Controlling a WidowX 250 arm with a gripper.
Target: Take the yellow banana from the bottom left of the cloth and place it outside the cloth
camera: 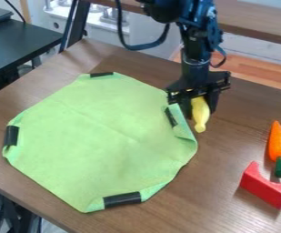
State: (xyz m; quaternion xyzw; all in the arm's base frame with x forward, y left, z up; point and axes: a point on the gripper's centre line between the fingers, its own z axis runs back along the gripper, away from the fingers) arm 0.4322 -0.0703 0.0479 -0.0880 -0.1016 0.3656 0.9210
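The black gripper (198, 105) hangs at the right edge of the green cloth (100, 145), shut on the yellow banana (200, 114). The banana points downward, its upper end between the fingers and its lower tip beside the cloth's right edge, over the brown table. Whether the tip touches the table I cannot tell. The cloth lies spread out, with black tape pieces along its edges and its right edge folded up near the gripper.
An orange carrot (278, 142) with a green top lies at the right of the table (228, 191). Just below it is a red arch-shaped block (266, 185). A dark side table (21, 45) stands at the upper left.
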